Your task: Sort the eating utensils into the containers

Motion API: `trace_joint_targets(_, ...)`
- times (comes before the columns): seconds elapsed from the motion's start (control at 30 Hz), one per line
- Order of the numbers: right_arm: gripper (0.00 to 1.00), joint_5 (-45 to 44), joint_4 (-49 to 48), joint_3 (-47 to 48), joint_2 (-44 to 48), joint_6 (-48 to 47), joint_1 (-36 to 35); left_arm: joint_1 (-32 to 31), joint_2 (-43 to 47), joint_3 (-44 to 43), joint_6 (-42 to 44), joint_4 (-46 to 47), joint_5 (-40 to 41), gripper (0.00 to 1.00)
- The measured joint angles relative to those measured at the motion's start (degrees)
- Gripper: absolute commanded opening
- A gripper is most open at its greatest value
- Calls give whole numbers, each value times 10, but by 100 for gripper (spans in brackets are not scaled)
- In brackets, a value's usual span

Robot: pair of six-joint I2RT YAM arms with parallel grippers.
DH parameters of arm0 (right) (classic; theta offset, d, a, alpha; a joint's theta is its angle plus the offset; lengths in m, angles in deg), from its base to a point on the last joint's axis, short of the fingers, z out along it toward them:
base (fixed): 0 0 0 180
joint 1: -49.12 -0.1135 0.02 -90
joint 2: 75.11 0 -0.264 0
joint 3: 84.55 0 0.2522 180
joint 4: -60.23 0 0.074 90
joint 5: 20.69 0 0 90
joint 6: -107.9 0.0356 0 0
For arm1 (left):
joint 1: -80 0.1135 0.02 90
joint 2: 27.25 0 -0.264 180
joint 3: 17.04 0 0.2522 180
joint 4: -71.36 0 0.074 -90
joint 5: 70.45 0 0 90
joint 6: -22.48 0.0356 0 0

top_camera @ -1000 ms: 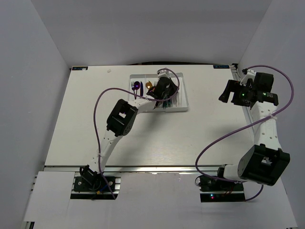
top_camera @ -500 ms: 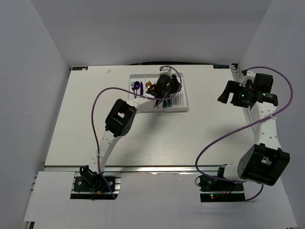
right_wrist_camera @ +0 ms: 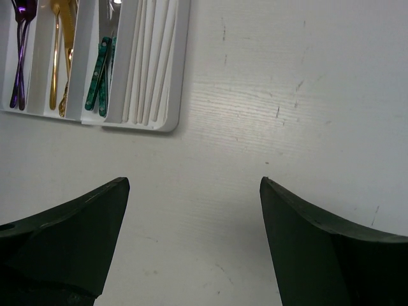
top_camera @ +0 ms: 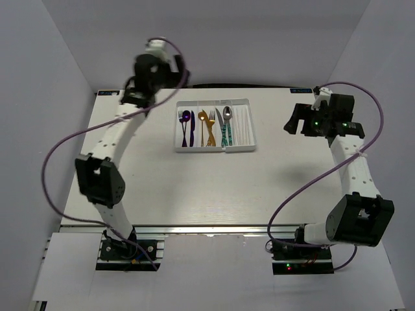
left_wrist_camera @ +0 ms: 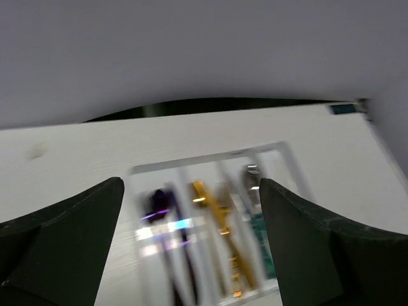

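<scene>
Two tools gape empty: left tool (left_wrist_camera: 191, 186), right tool (right_wrist_camera: 194, 183); tray (top_camera: 214, 150) of utensils (top_camera: 202, 126) between, well apart.

The top camera looks steeply down from above and behind the arm bases over the whole white wood-grain table (top_camera: 194, 188). The left wrist camera, held high, faces the back wall and sees the shallow white four-compartment plastic tray (left_wrist_camera: 210, 159) obliquely, blurred. The right wrist camera looks down close, catching the tray's near right corner. All three share that tray.
</scene>
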Motion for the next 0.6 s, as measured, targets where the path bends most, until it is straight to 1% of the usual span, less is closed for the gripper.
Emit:
trace_joint_targets(0.13,89,-39,-45,-3,-12,-17,-50,157,70,44,53,-107,-37,98)
trace_joint_targets(0.2,89,-58,-64,-4,-29,-30,-64,210,95,98,82,-150,-42,98)
trace_joint_targets(0.23,89,-66,-75,-4,-40,-37,-68,229,108,139,100,-171,-43,98)
trace_joint_targets(0.37,89,-96,-99,-5,-84,-74,-69,258,150,281,145,-224,-53,98)
trace_joint_targets(0.43,89,-104,-105,-11,-98,-87,-73,267,174,337,156,-244,-57,98)
trace_joint_targets(0.5,89,-110,-106,-19,-101,-97,-79,274,200,375,160,-253,-58,98)
trace_joint_targets(0.6,89,-112,-114,-32,-99,-111,-91,279,228,394,160,-258,-59,98)
